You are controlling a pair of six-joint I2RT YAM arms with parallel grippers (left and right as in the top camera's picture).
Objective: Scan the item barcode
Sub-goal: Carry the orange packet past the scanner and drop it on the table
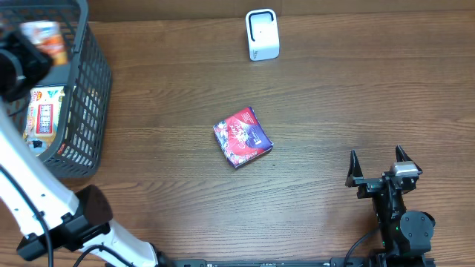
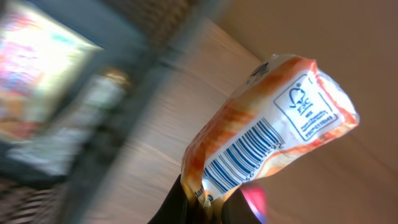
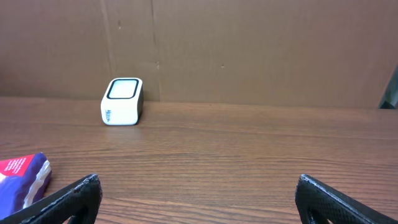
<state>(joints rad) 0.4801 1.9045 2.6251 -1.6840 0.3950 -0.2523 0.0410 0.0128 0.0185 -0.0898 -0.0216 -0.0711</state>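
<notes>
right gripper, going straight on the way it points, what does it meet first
The right gripper looks free over bare table; white scanner and red packet sit off left. Beyond, probably the brown backboard.

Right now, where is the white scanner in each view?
Overhead: white scanner at top centre.
Left wrist: not in it.
Right wrist: left of centre, towards the back.
Shared landmark: the red packet, centre overhead, bottom left in the right wrist view.
</notes>
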